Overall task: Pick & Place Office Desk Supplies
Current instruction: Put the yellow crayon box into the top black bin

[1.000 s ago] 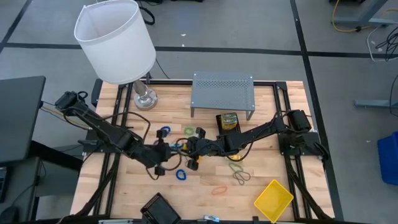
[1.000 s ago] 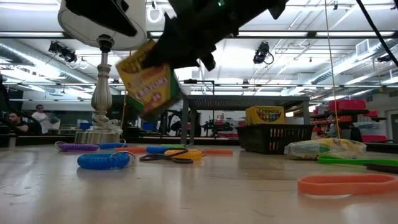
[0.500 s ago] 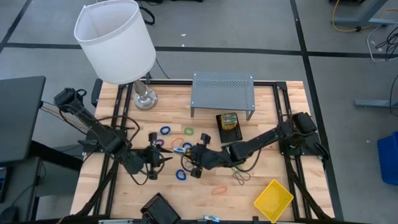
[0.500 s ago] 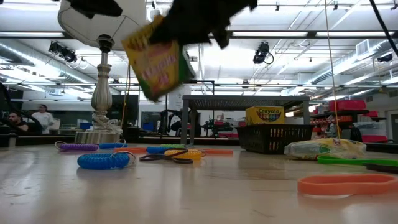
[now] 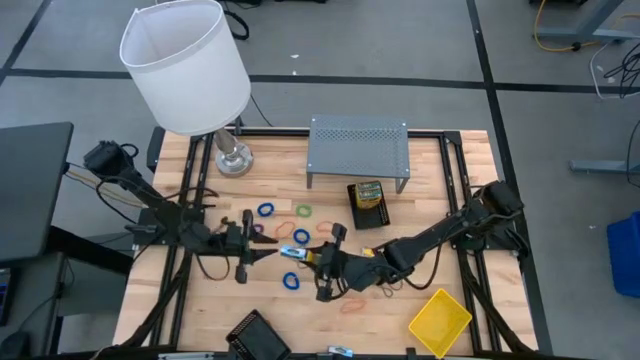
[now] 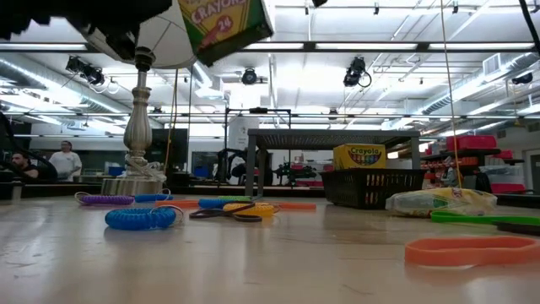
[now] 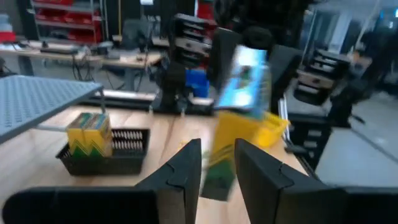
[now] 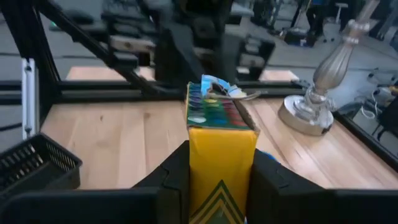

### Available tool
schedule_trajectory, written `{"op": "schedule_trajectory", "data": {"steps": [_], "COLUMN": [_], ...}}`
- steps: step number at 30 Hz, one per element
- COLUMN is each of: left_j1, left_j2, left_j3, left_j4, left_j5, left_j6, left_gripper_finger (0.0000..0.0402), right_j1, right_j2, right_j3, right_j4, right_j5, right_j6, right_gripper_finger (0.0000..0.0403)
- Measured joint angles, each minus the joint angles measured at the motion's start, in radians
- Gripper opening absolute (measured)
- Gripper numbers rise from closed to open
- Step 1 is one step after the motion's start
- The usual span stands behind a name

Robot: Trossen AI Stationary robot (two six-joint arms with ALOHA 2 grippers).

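Note:
My right gripper (image 8: 221, 186) is shut on a yellow-and-green crayon box (image 8: 221, 146) and holds it above the table's middle (image 5: 316, 257); in the low view the box (image 6: 224, 25) hangs high over the wood. My left gripper (image 7: 217, 168) stands open a little to the left of the box (image 5: 262, 250), level, with nothing between its fingers. A second crayon box (image 5: 368, 192) stands in a black mesh tray (image 5: 380, 214) before the shelf. Coloured rubber bands (image 5: 265, 211) and blue coils (image 6: 139, 218) lie on the table. My right gripper pinches the crayon box by its two broad faces (image 8: 194, 168) at the closed end, between the two fingers. The box lies along the fingers, and its opened flap end (image 8: 214, 102) points away from the gripper. It is lifted clear of the table and tilted.
A grey perforated shelf (image 5: 358, 150) stands at the far middle, and a white-shaded lamp (image 5: 185, 65) at the far left. A yellow tray (image 5: 440, 320) lies near right, a black tray (image 5: 258, 335) at the near edge, and an orange band (image 6: 468, 249) near the front.
My right gripper has carried the crayon box up and toward the table's near edge; in the low view the box has climbed to the top of the picture. My left gripper has stayed over about the same spot and stands apart from it.

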Motion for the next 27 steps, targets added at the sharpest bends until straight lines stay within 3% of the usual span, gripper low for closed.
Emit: {"op": "schedule_trajectory", "data": {"steps": [5, 10, 15, 21, 27], "left_j1": [0.069, 0.123, 0.137, 0.155, 0.183], "left_j2": [0.007, 0.007, 0.007, 0.036, 0.143], "left_j3": [-0.064, -0.077, -0.075, -0.072, -0.015], "left_j4": [0.091, 0.098, 0.144, 0.189, 0.261], "left_j5": [0.130, 0.248, 0.331, 0.392, 0.438], "left_j6": [-0.025, -0.087, -0.042, 0.000, 0.033], "left_gripper_finger": [0.0132, 0.0216, 0.0287, 0.0297, 0.0294], "right_j1": [0.004, 0.003, -0.004, -0.017, -0.036], "right_j2": [-0.001, -0.005, -0.005, -0.005, -0.005], "right_j3": [0.000, 0.000, 0.000, 0.000, 0.000], "right_j4": [0.041, 0.044, 0.044, 0.059, 0.112], "right_j5": [0.001, 0.001, 0.000, -0.006, -0.065], "right_j6": [-0.042, -0.049, -0.049, -0.067, -0.077], "right_gripper_finger": [0.0096, 0.0096, 0.0096, 0.0096, 0.0096]}}
